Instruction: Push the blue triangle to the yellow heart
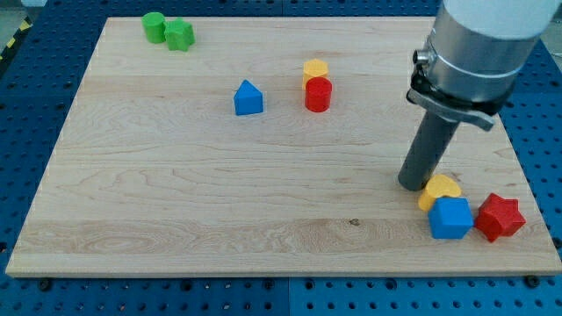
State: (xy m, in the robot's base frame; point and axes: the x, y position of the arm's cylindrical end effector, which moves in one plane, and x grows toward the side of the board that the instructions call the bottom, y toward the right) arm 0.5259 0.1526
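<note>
The blue triangle (pixel 248 97) lies in the upper middle of the wooden board (pixel 176 202). A yellow heart-shaped block (pixel 440 189) lies at the lower right, touching a blue cube (pixel 450 218). My tip (pixel 413 185) rests on the board just left of this yellow block, touching or nearly touching it, and far to the right of and below the blue triangle. A second yellow block (pixel 315 68), its shape unclear, sits right of the triangle, partly hidden behind a red cylinder (pixel 318 94).
A red star (pixel 500 217) lies right of the blue cube near the board's lower right edge. Two green blocks (pixel 154 26) (pixel 180 35) sit together at the upper left. The arm's grey body (pixel 479 48) fills the upper right.
</note>
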